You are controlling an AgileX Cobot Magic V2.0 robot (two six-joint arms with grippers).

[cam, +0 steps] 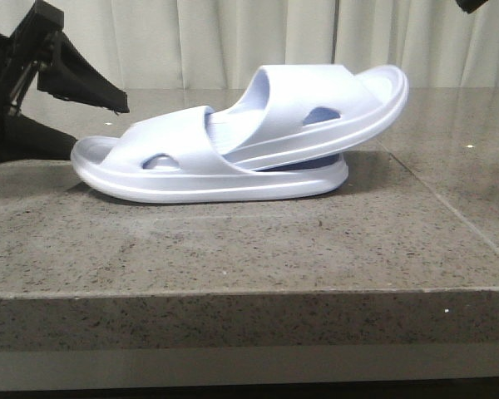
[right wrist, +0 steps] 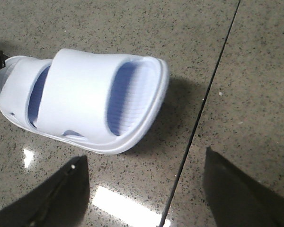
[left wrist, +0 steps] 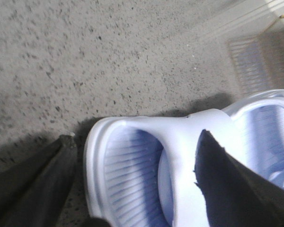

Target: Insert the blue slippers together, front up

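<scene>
I saw the blue slippers [cam: 233, 141] nested on the tabletop [cam: 233, 249], long axis running left to right. My left fingers [left wrist: 132, 179] stood released, straddling the left end (clearly the nearer arm); the right fingers [right wrist: 146, 189] hovered released, well apart.

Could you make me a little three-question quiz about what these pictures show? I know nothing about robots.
1. True or false: the upper slipper is pushed under the strap of the lower slipper.
2. What do the slippers sit on? A) wooden floor B) speckled stone table C) carpet
3. Fill in: the left gripper is ____, one finger either side of the lower slipper's end.

Key: 1 true; 2 B; 3 open. The right gripper is open too, above the table, holding nothing.
</scene>
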